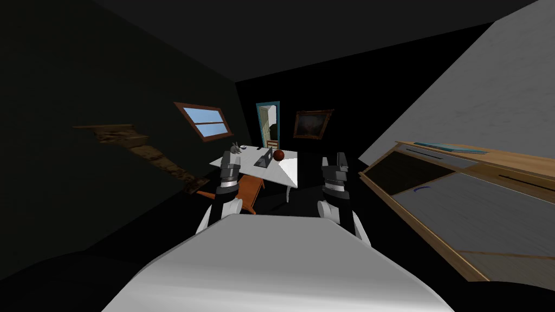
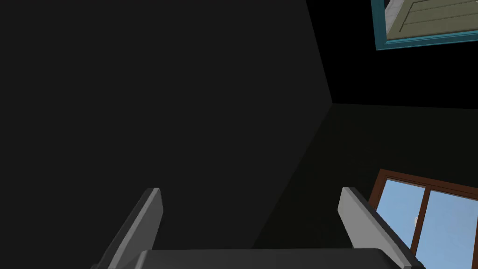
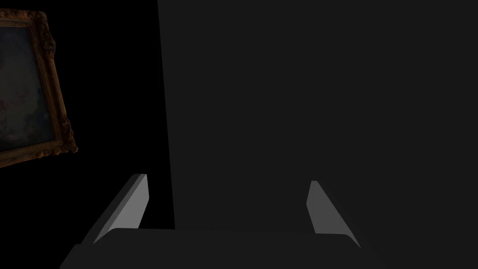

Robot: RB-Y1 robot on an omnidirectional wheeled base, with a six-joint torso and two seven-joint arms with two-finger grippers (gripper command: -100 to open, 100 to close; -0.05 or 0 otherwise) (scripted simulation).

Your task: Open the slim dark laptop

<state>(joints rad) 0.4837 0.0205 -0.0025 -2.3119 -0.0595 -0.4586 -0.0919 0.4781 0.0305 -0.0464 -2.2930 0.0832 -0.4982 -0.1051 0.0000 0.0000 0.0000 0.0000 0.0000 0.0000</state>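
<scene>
A slim dark laptop [image 1: 265, 157] stands on a white table [image 1: 287, 170] some way ahead of me, its lid partly raised. A reddish-brown ball [image 1: 278, 155] lies right beside it. My left gripper [image 1: 230, 157] is held up in front of my chest, short of the table's near left side, and it is open [image 2: 249, 205] with nothing between its fingers. My right gripper [image 1: 335, 160] is raised to the right of the table, also open [image 3: 226, 196] and empty. Both are well apart from the laptop.
An orange-brown chair [image 1: 246, 190] stands at the table's near side. A small grey figurine [image 1: 236, 147] and a small dish [image 1: 244, 147] sit on the table's far left. A long wooden cabinet [image 1: 460, 200] runs along the right. The room is dim.
</scene>
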